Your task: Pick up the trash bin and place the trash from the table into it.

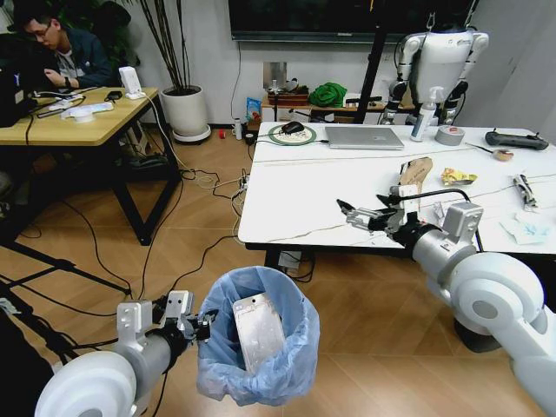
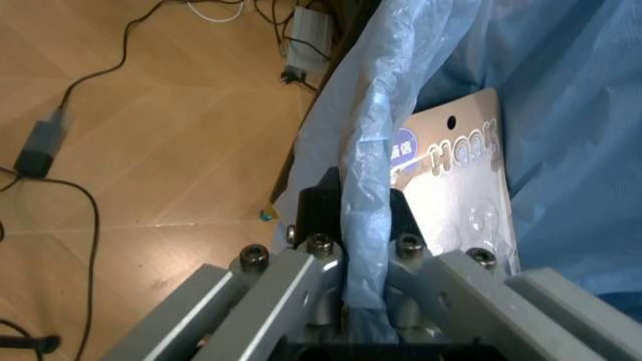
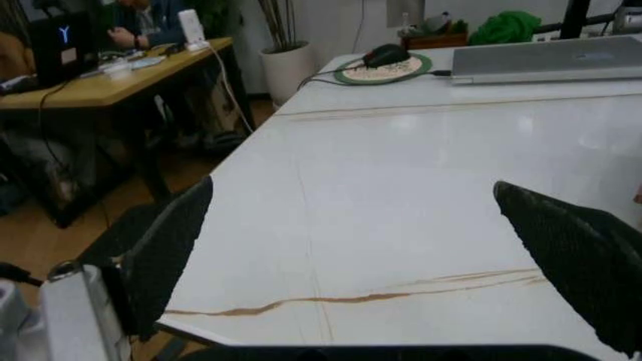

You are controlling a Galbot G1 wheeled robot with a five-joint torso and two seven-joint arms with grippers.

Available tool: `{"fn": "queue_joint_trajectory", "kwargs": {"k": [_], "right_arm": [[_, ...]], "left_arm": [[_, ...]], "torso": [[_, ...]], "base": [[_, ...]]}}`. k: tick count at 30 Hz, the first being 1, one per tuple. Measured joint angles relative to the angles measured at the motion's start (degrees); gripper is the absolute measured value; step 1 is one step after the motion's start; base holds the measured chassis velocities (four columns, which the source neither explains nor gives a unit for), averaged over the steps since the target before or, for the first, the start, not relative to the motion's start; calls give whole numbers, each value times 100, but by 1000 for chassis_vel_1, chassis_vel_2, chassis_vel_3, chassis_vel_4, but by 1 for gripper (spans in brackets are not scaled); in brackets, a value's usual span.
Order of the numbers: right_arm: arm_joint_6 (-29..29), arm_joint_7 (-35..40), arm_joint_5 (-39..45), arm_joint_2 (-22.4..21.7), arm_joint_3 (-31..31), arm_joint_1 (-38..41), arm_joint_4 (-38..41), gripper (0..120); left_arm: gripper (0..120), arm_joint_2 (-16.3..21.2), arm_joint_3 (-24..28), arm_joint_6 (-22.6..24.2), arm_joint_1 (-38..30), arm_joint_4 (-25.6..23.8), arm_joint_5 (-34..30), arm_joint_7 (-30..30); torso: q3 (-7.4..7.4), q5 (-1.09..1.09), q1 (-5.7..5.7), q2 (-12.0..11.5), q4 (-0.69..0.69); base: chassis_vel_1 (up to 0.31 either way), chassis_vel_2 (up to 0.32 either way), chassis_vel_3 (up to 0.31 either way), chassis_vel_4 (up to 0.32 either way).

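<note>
The trash bin [image 1: 261,365], lined with a crinkly light-blue bag, hangs low in front of me. My left gripper [image 1: 204,326] is shut on its rim, and the left wrist view shows the fingers [image 2: 311,259] pinching the bag's edge [image 2: 366,226]. Clear plastic packaging [image 1: 257,328] [image 2: 456,188] lies inside the bin. My right gripper [image 1: 347,213] [image 3: 371,263] hovers open over the white table [image 1: 295,208] [image 3: 401,188] near its front edge, with nothing held. More trash lies beyond it: a brown cardboard piece [image 1: 416,173], a yellow wrapper [image 1: 457,177] and tissues [image 1: 526,228].
A laptop [image 1: 363,137], mouse [image 1: 293,127], spray bottle [image 1: 426,115], tape roll [image 1: 449,135] and black controller [image 1: 515,139] line the table's far side. A wooden desk [image 1: 78,126] stands at left. Cables [image 1: 200,187] trail across the floor between desk and table.
</note>
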Motion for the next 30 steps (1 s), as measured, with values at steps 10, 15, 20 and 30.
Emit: {"fn": "queue_joint_trajectory", "kwargs": {"k": [10,15,20,30], "right_arm": [[184,-304,-1765,646,712,-1104,73,100],[293,-390,-2235,1041,1323,-1801,236,100],[153,-616,-2451,1433,1739,-2212,489,100],[136,-850,-2763,1684,2040,-2539,723,100]], "left_arm": [[0,13,-96,0,177,-44,173,125],[0,2,-144,0,274,-50,175,127],[0,11,-154,0,286,-53,174,127],[0,-6,-140,0,306,-55,174,126]], "torso": [[-1,1,-1,0,-1],[-1,0,-2,1,-1],[-1,-1,-2,1,-1],[0,-2,-1,1,0]], "base": [[0,0,0,0],[0,0,0,0],[0,0,0,0],[-12,-15,11,12]]}}
